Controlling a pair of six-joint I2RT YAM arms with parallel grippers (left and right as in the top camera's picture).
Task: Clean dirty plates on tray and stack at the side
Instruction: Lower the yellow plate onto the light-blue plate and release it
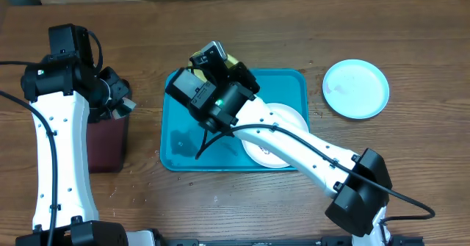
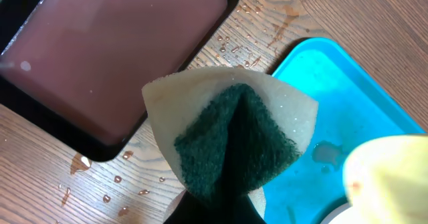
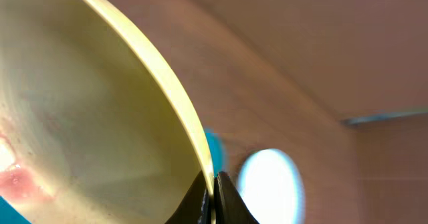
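Stretching over tray (image 1: 180, 139), right pincer (image 3: 212, 196) clamps yellow-green plate (image 3: 87, 117) by its rim; left pincer (image 2: 217, 209) clenches sponge (image 2: 227, 127).

Teal tray (image 1: 180, 147), white plate (image 1: 291, 117) flat in it, smeared yellow-green plate (image 3: 80, 117) tilted above, light blue plate (image 1: 356, 89) flat beside it

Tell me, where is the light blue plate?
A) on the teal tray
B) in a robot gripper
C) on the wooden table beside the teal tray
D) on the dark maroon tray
C: the light blue plate lies flat on the wooden table, off to the right of the teal tray.
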